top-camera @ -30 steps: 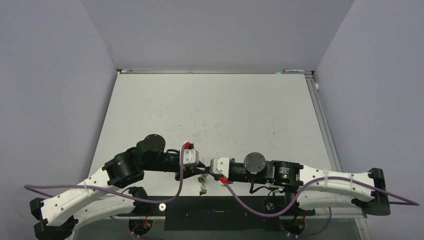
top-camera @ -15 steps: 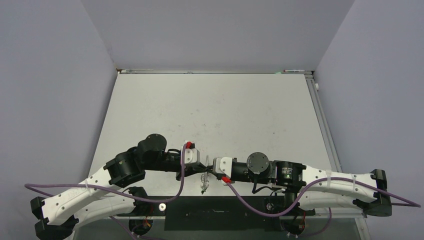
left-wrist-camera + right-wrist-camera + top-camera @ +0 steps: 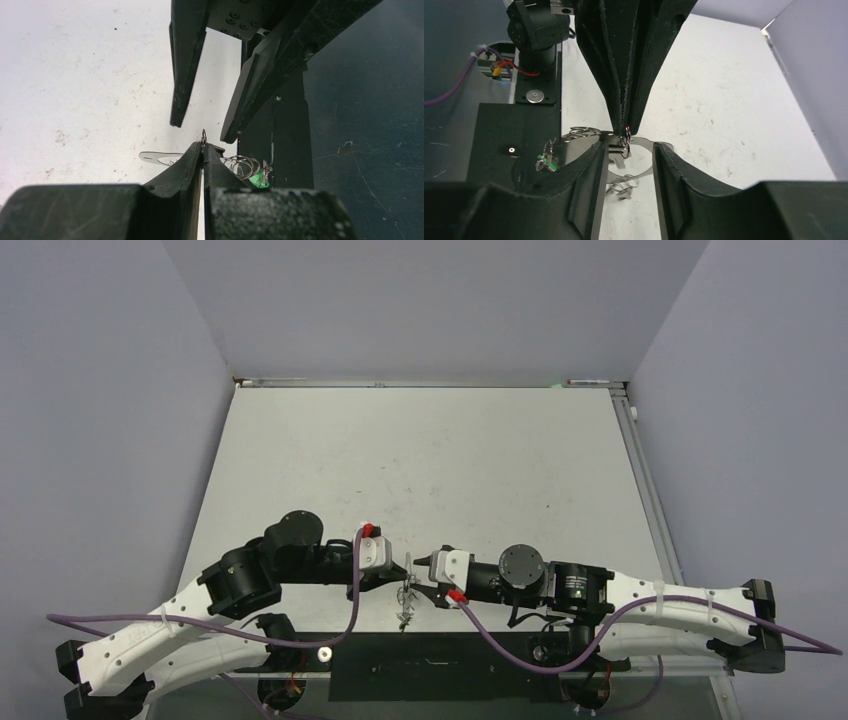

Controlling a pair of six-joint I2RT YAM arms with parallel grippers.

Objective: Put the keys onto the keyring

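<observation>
Pale grey table (image 3: 420, 460): at its near edge my two black grippers meet tip to tip. My left gripper (image 3: 204, 148) pinches the small silver wire keyring (image 3: 243, 166). My right gripper (image 3: 626, 150) stands apart, astride it. Best, I judge: hold left steady while right closes squarely.

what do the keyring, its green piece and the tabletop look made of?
keyring: thin bright silver loops with sharp glints, looks like polished metal wire.
green piece: saturated glossy green, probably plastic, too small to be sure.
table: matte off-white, scuffed and speckled, painted or laminate board, can't tell which.
</observation>
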